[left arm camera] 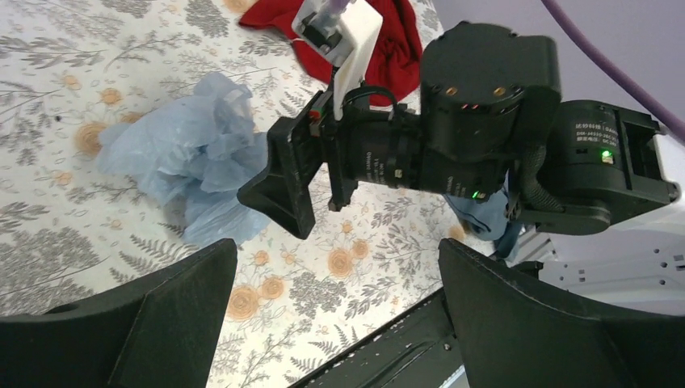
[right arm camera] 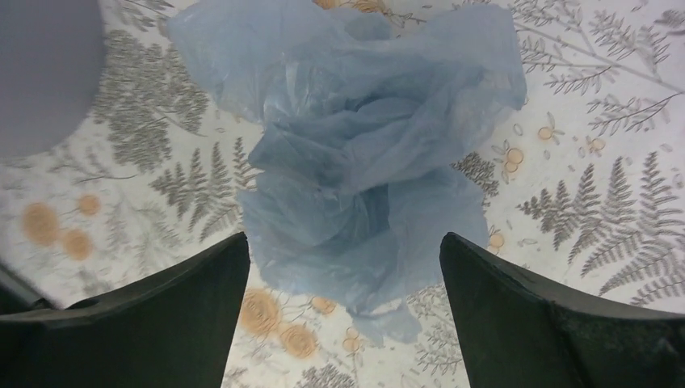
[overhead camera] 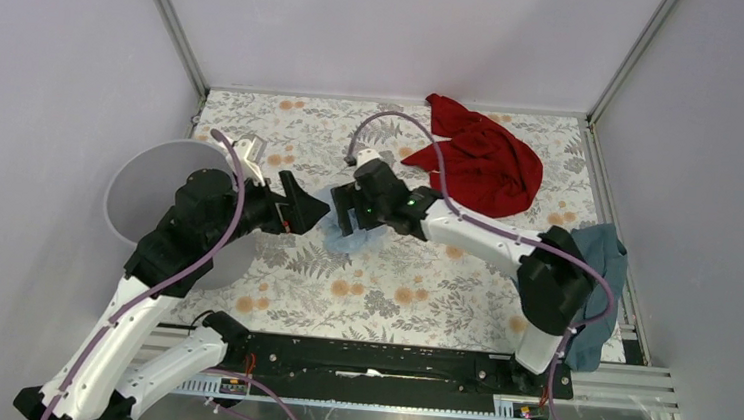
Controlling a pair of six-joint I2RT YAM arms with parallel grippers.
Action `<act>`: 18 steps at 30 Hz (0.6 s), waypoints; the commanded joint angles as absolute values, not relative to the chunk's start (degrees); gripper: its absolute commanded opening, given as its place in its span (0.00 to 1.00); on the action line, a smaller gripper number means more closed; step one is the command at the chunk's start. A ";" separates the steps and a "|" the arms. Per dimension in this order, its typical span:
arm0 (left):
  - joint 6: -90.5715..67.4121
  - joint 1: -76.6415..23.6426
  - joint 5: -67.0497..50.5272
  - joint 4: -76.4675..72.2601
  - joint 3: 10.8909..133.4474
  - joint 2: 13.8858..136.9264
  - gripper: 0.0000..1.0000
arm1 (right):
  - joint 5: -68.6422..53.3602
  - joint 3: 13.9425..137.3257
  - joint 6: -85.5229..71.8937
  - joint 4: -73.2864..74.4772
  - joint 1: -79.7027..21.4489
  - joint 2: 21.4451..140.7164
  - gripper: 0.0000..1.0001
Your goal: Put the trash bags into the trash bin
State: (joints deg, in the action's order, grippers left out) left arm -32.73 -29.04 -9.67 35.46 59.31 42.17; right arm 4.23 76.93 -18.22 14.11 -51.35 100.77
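Observation:
The pale-blue crinkly trash bag [overhead camera: 354, 239] lies crumpled on the floral table between my two grippers. In the right wrist view the bag [right arm camera: 355, 153] fills the middle, and my right gripper [right arm camera: 343, 279] hovers open just above its near edge, holding nothing. My left gripper [overhead camera: 298, 204] is open and empty, just left of the bag. In the left wrist view my left gripper [left arm camera: 338, 283] is over bare table, with the bag [left arm camera: 186, 153] ahead on the left and the right gripper [left arm camera: 283, 182] beside it. The light-grey trash bin [overhead camera: 144, 192] stands at the left, partly hidden by my left arm.
A red cloth [overhead camera: 482, 159] lies at the back right. A dark teal cloth [overhead camera: 599, 273] hangs over the table's right edge by the right arm's base. White walls enclose the table on three sides. The bin wall [right arm camera: 40, 65] shows in the right wrist view.

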 commanded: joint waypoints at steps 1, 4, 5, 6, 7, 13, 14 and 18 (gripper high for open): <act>-29.77 -29.27 -4.81 37.48 62.75 39.86 0.99 | 18.64 82.49 -12.85 15.62 -54.60 105.90 0.92; -28.70 -29.26 -3.76 38.76 63.50 39.99 0.99 | 22.28 86.20 -13.10 14.86 -55.01 110.01 0.86; -28.55 -29.22 -3.72 38.97 63.68 40.07 0.99 | 22.74 86.45 -12.99 13.44 -55.10 110.83 0.85; -28.41 -29.26 -3.71 39.09 63.83 40.20 0.99 | 23.09 86.48 -12.80 11.12 -55.18 111.43 0.85; -28.45 -29.26 -3.87 39.13 63.85 40.25 0.99 | 23.55 86.56 -12.62 9.71 -55.23 111.89 0.85; -29.69 -29.26 -4.64 40.38 64.30 40.61 0.99 | 27.48 82.23 -10.61 -1.48 -55.20 111.28 0.77; -30.02 -29.27 -4.94 40.50 64.16 40.63 0.99 | 27.67 80.76 -9.83 -3.80 -55.13 110.43 0.69; -32.75 -29.27 -6.12 40.32 63.03 42.48 0.99 | 25.83 70.55 -4.65 -19.76 -54.92 105.64 0.34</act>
State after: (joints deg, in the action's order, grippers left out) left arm -30.39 -29.04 -5.37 41.08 62.02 40.51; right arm 24.18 78.43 -9.87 -2.02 -55.11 111.74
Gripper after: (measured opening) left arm 0.989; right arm 0.474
